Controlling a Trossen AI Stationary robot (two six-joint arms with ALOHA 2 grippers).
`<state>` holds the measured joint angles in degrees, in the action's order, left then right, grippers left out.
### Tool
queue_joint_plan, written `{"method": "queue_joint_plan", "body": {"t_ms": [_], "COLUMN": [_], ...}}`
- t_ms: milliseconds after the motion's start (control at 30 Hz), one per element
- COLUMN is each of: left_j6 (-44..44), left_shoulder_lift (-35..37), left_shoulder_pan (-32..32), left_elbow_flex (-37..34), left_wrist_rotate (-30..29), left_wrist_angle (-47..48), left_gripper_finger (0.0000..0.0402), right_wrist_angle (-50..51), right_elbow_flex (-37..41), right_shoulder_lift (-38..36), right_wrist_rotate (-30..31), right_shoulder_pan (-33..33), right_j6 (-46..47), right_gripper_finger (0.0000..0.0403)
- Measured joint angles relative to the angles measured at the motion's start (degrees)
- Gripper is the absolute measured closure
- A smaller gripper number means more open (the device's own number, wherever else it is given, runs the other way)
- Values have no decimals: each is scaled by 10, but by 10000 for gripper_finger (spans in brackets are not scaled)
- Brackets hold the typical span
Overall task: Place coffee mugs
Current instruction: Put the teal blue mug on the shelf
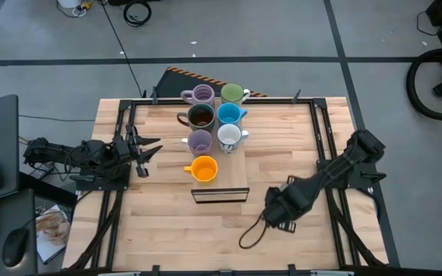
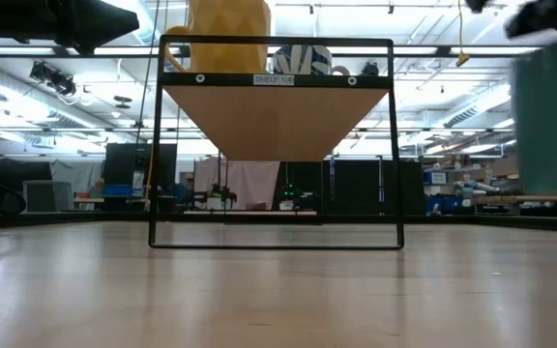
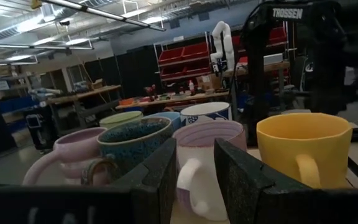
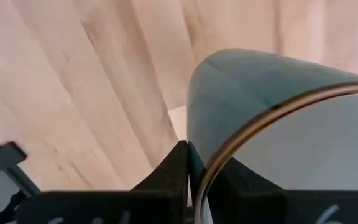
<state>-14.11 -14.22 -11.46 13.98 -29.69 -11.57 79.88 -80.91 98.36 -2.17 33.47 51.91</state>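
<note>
Seven coffee mugs stand on a raised wooden shelf (image 1: 235, 175) at the table's far middle: two lilac (image 1: 199, 95) (image 1: 199, 141), green (image 1: 232, 93), dark brown (image 1: 200, 116), blue (image 1: 229, 113), white (image 1: 229, 136), orange (image 1: 203, 169). My right gripper (image 1: 278, 207) hangs over the table to the right of the shelf, pointing down, shut on a teal mug (image 4: 253, 93) that it hides in the high view. The low view shows this mug as a blurred teal shape (image 2: 549, 116). My left gripper (image 3: 194, 155) waits open at the table's left, level, facing the mugs. My right gripper holds the teal mug by its brown-edged rim (image 4: 199, 180), pinching the wall with one finger (image 4: 169, 177) outside and the other inside. The fingers come from above, pointing down. The mug hangs upright below them, clear of the table.
The shelf stands on a thin black wire frame (image 2: 153, 145) with open room beneath it. A black cable loop (image 1: 250, 234) hangs from my right gripper. Black rails (image 1: 117, 153) run along the table's left and right sides.
</note>
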Motion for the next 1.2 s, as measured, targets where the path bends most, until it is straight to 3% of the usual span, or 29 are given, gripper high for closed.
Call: {"method": "queue_joint_plan", "body": {"t_ms": [300,433,767,1200], "left_j6": [34,51,80,80], "left_shoulder_lift": [0,0,0,0], "left_shoulder_pan": [0,0,0,0], "left_elbow_flex": [0,0,0,0], "left_wrist_rotate": [0,0,0,0], "left_wrist_angle": [14,22,46,60], "left_gripper_finger": [287,287,287,287], "right_wrist_angle": [101,98,104,102], "right_elbow_flex": [-135,-179,-225,-289], "right_shoulder_lift": [-1,-1,-2,-1], "right_wrist_rotate": [42,85,111,126], "right_shoulder_pan": [-58,-82,-146,-180], "right_j6": [-85,-138,-236,-319], "right_gripper_finger": [362,362,362,362]}}
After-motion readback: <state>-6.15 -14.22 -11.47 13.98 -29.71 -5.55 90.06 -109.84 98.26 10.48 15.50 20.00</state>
